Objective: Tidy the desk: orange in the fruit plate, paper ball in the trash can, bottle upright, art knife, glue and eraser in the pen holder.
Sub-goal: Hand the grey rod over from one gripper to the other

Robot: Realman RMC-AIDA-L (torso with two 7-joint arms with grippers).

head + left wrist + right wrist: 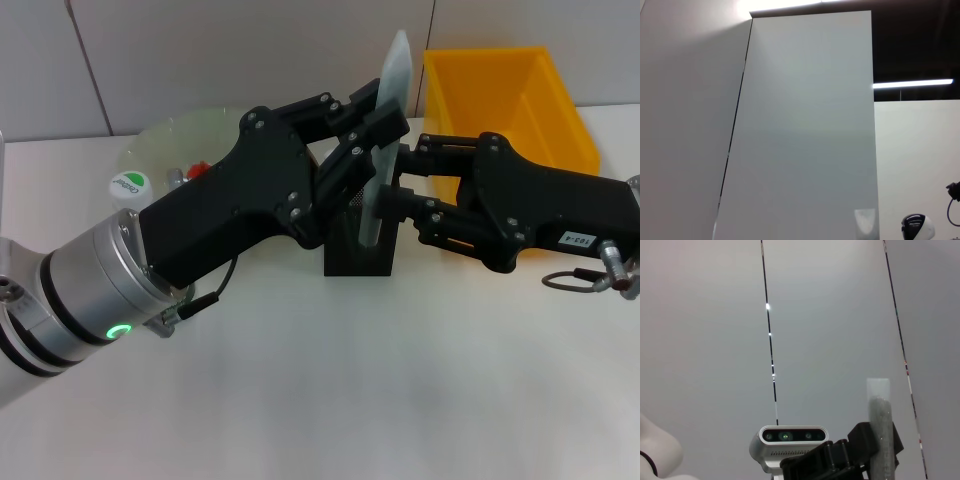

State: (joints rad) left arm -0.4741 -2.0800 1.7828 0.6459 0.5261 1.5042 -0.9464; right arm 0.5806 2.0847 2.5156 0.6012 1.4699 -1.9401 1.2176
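Observation:
The mint-green art knife [388, 90] is held almost upright in the air, well above the desk and the black pen holder [358, 255]. My left gripper [372, 142] reaches in from the lower left and is shut on the knife's middle. My right gripper [393, 198] comes from the right to the knife's lower part, high above the pen holder. The art knife [878, 430] also shows in the right wrist view, next to the left gripper's black links. Behind my left arm, a bit of the red orange [198, 166] lies in the pale green fruit plate [175, 135]. The bottle's white cap [127, 185] shows beside it.
The yellow trash can [510, 95] stands at the back right, just behind my right gripper. A loop of cable [570, 280] hangs by my right wrist. White desk surface stretches across the front. The left wrist view shows mostly wall panels.

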